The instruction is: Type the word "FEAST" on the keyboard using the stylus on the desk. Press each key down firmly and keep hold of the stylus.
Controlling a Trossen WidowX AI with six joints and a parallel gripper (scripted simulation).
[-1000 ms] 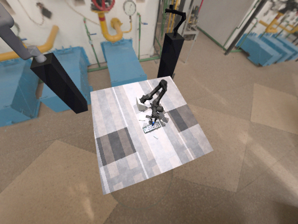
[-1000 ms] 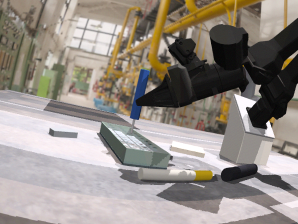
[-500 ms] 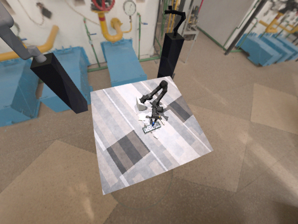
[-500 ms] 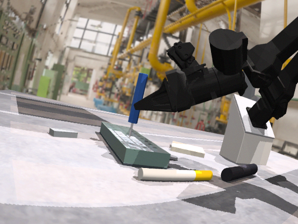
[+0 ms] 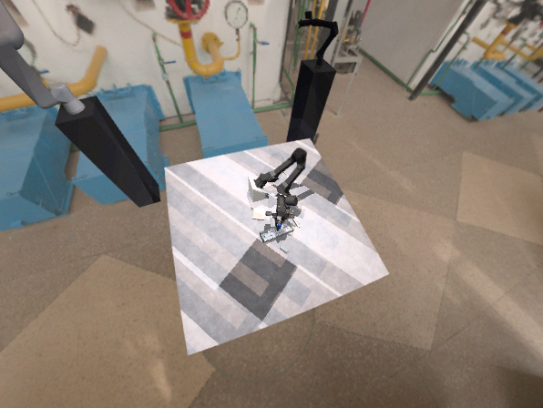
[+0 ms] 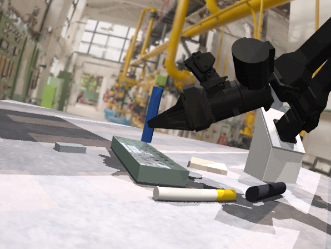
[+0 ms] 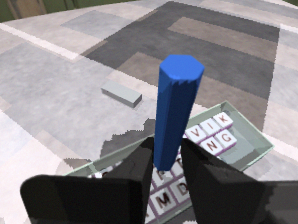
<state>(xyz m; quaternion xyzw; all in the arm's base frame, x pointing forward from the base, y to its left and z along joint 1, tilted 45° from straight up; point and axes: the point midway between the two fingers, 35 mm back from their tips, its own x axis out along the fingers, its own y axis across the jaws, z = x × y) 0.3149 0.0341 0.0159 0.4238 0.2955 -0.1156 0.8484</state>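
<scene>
The blue stylus (image 5: 279, 226) (image 6: 152, 111) (image 7: 177, 115) stands nearly upright, leaning slightly, with its thin metal tip down. My gripper (image 6: 150, 124) (image 7: 167, 143) is shut on its blue body, above the keys. The green keyboard (image 6: 161, 177) (image 7: 251, 148) lies flat under it, and the exterior view shows the tip reaching down to the keys around the middle. In the wrist view, the stylus's lower end is over the key marked F (image 7: 161, 175), just above M (image 7: 163, 200) and D (image 7: 182, 189). The tip's exact contact is hidden there, and the fingers hide several keys.
A white and yellow cylinder (image 6: 186, 194) and a black cylinder (image 6: 265, 192) lie beside the keyboard. A cream block (image 6: 208, 166) (image 5: 260, 214) lies between the keyboard and a white sloped stand (image 6: 256, 155). A small grey block (image 6: 70, 148) (image 7: 121, 94) lies on the keyboard's other side.
</scene>
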